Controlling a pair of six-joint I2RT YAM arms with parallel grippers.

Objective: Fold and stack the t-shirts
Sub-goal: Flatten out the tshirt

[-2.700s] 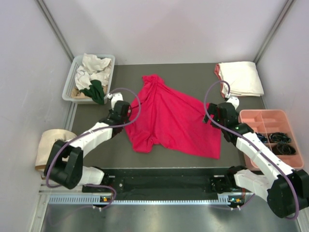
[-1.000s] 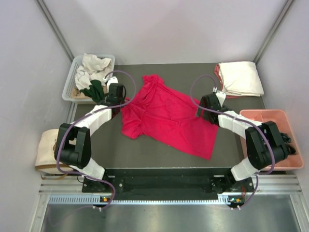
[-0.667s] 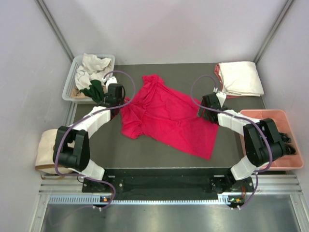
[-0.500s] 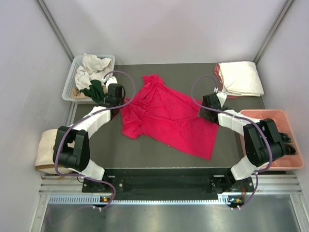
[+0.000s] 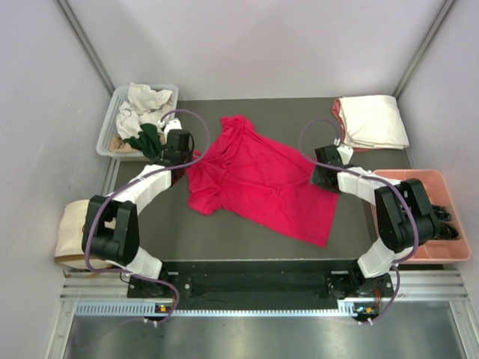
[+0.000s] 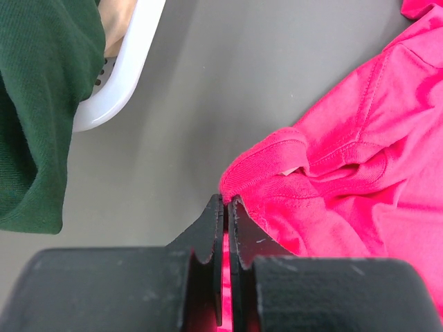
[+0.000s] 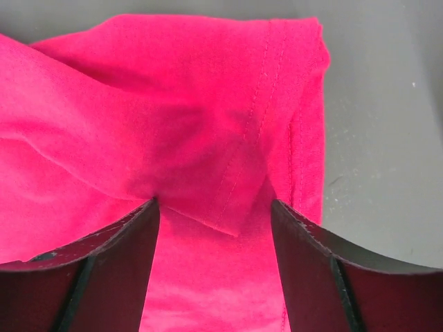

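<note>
A crimson-red t-shirt (image 5: 262, 183) lies spread and crumpled on the dark table. My left gripper (image 5: 183, 160) is at the shirt's left edge, shut on a bunched fold of the red cloth (image 6: 277, 173); the left wrist view shows red cloth pinched between its jaws (image 6: 226, 202). My right gripper (image 5: 321, 176) is at the shirt's right edge. It is open, and its fingers (image 7: 124, 242) straddle a folded corner of the red shirt (image 7: 228, 166) without pinching it. A folded cream-white t-shirt (image 5: 372, 121) lies at the back right on a salmon-pink one.
A white basket (image 5: 109, 132) at the back left holds crumpled cream cloth and a dark green t-shirt (image 5: 147, 140), also in the left wrist view (image 6: 34, 104). A pink compartment tray (image 5: 419, 182) sits at the right edge. A beige bag (image 5: 75, 224) lies left of the table.
The right gripper's jaws have narrowed around the shirt's right corner and it has lowered to the cloth. The left gripper has held its grip while moving toward the back.
</note>
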